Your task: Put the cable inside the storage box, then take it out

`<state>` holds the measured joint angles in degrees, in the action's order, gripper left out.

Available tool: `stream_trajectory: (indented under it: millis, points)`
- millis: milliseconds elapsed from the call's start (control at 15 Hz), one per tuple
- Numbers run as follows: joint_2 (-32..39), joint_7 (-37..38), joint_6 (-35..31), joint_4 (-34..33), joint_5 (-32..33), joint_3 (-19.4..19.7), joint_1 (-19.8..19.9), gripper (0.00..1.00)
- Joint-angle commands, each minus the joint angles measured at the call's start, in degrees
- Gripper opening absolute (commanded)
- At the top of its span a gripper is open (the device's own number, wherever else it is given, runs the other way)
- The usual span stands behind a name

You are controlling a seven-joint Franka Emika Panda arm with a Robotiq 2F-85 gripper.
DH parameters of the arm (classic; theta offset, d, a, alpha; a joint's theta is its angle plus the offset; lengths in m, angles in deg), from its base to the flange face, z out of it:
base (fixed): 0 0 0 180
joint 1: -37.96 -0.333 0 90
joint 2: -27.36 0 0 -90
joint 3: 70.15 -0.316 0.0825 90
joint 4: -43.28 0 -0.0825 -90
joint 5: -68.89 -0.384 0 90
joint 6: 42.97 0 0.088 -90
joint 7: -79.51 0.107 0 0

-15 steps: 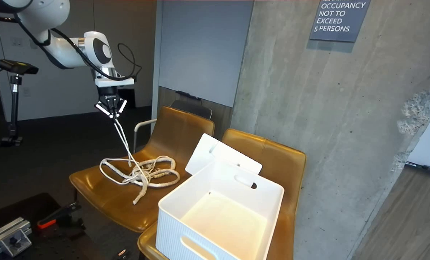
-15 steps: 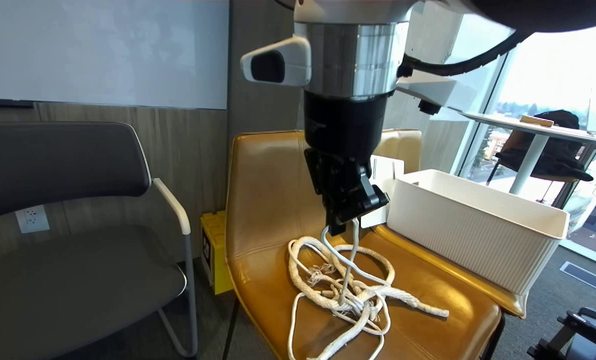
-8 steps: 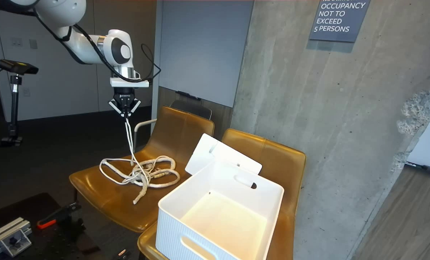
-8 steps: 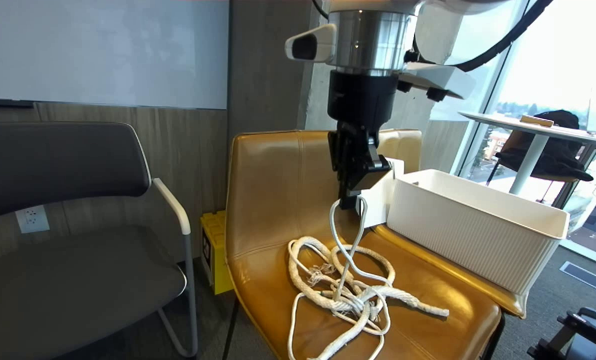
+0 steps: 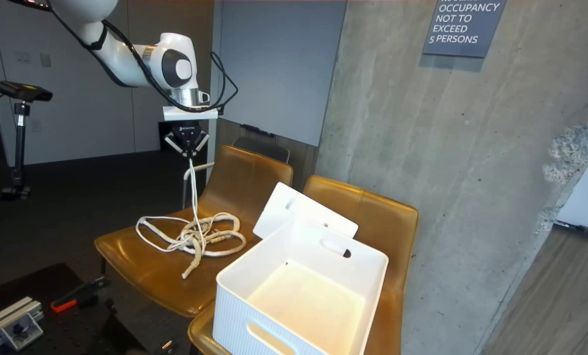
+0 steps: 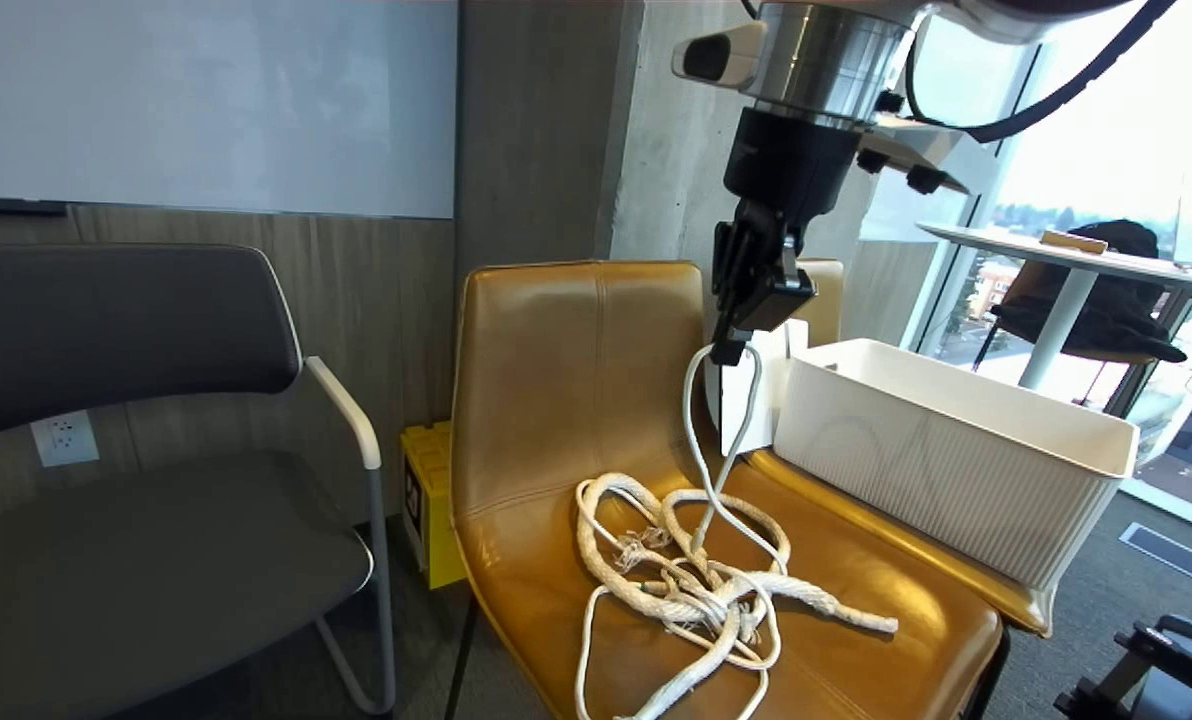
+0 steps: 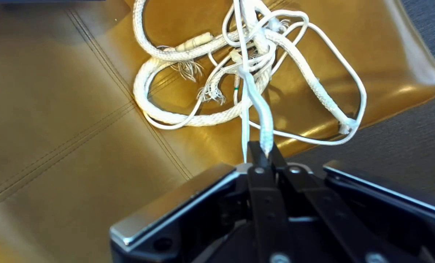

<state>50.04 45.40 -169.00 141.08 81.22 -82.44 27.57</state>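
With your gripper [image 7: 265, 148] clamped on part of the cable [image 6: 731, 612], lift slowly until its loops lying on the chair seat [image 6: 876, 560] hang clear, then traverse over the storage box [image 6: 946, 480].

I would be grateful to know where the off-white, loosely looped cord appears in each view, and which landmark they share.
In an exterior view: the off-white, loosely looped cord lies left of centre, strands leading up to the black two-finger gripper.
In an exterior view: the cord lies low, right of centre.
Wrist view: the cord spreads across the upper middle.
Shared landmark: the brown leather-look chair seat under it.
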Motion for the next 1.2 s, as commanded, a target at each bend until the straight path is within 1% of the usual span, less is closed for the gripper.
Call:
stream_trajectory:
  millis: [0, 67, 133, 200, 267, 400, 600, 800, 867, 1000, 1067, 1133]
  points:
    - [-5.8, 1.6, -3.2, 6.7, 1.5, 0.7, 0.3, 0.01]
    - [-6.4, 1.5, -3.0, 7.3, 1.9, 0.8, 0.3, 0.06]
    - [-6.7, 1.3, -2.9, 7.7, 2.1, 1.0, 0.4, 0.31]
    - [-6.9, 1.0, -2.9, 7.8, 2.2, 1.1, 0.6, 0.31]
    - [-7.1, 0.7, -2.9, 7.9, 2.2, 1.3, 0.8, 0.35]
    - [-7.0, -0.2, -2.5, 7.2, 2.0, 1.7, 1.4, 0.47]
    - [-6.2, -2.3, -2.2, 5.8, 0.8, 2.0, 3.0, 0.70]
    - [-5.5, -7.6, -1.3, 4.6, -4.3, 1.1, 5.6, 0.92]
    - [-5.7, -3.9, -1.2, 5.4, -1.3, 1.9, 3.9, 0.74]
    - [-5.7, -6.0, -1.2, 5.2, -2.8, 2.0, 4.7, 0.89]
    - [-5.7, -6.3, -1.2, 5.2, -2.9, 2.0, 4.9, 0.92]
    - [-5.7, -6.3, -1.2, 5.2, -3.0, 2.0, 4.9, 0.92]
